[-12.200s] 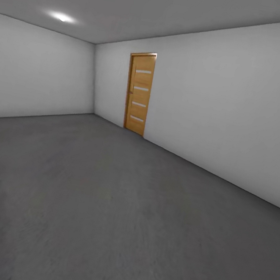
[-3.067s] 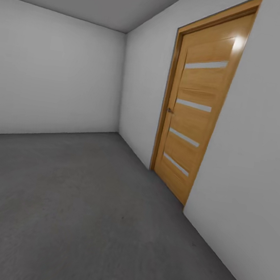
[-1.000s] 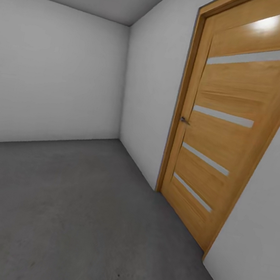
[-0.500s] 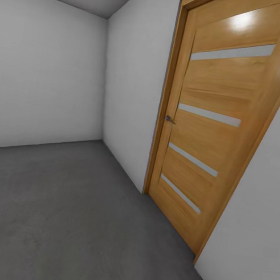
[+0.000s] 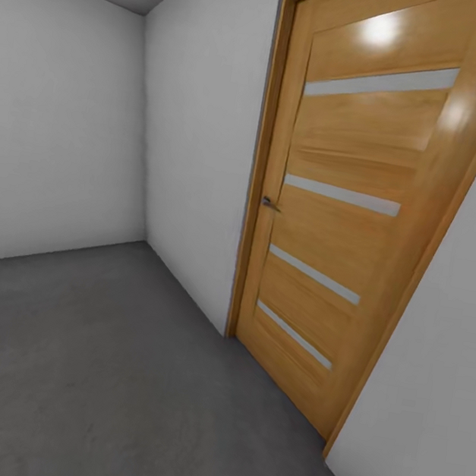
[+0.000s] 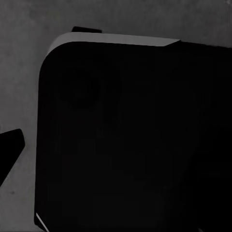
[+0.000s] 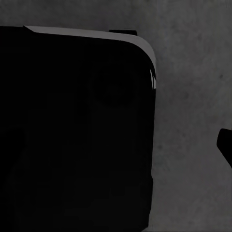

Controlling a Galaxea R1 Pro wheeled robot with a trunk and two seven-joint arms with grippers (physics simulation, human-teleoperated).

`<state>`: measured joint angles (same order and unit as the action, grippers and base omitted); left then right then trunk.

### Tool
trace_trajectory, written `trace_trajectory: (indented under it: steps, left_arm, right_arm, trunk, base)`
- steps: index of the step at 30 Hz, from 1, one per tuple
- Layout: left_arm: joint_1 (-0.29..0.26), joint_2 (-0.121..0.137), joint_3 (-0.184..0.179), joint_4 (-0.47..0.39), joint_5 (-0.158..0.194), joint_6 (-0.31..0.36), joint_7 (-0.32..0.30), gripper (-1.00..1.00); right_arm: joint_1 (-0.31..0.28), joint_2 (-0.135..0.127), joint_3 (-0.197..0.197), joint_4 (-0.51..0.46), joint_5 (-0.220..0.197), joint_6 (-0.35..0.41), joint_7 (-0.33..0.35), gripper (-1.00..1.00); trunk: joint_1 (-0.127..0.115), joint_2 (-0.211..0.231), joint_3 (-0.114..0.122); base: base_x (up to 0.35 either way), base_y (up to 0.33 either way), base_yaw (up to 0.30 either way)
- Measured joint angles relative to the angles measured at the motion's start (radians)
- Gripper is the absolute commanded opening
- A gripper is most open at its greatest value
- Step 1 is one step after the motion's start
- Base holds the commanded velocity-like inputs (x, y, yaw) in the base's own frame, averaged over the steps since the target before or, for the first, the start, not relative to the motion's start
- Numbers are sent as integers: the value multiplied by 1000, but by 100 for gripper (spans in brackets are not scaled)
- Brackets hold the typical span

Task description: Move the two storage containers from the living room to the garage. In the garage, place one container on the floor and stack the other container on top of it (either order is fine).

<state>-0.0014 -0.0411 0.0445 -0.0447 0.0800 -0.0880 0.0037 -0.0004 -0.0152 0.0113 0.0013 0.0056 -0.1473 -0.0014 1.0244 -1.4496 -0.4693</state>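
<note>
Here, garage (image 5: 63, 126): white walls, dark grey floor (image 5: 92, 384), closed wood door (image 5: 342, 208) with pale slats at right. Wrist views: black robot body over floor. Gripper states: cannot tell.

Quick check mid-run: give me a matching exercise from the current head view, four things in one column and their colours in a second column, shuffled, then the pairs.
Things:
1. door
2. floor
3. wall
4. door handle

Colours:
A. dark grey, rough
B. dark metal
C. plain white
D. warm orange-brown wood with pale horizontal strips

Pairs: 1-D, 2-A, 3-C, 4-B
</note>
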Motion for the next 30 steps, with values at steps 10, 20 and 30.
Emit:
trace_trajectory:
  steps: [10, 20, 30]
  left_arm:
    - [0, 0, 0, 0, 0, 1, 0, 100]
    - [0, 0, 0, 0, 0, 1, 0, 100]
    - [0, 0, 0, 0, 1, 0, 0, 100]
  right_arm:
    - [0, 0, 0, 0, 1, 0, 0, 100]
    - [0, 0, 0, 0, 1, -1, 0, 100]
    - [0, 0, 0, 0, 1, -1, 0, 100]
  trunk:
    - [0, 0, 0]
    - [0, 0, 0]
    - [0, 0, 0]
  base:
    - [306, 197, -243]
    - [297, 221, -244]
    - [279, 244, -245]
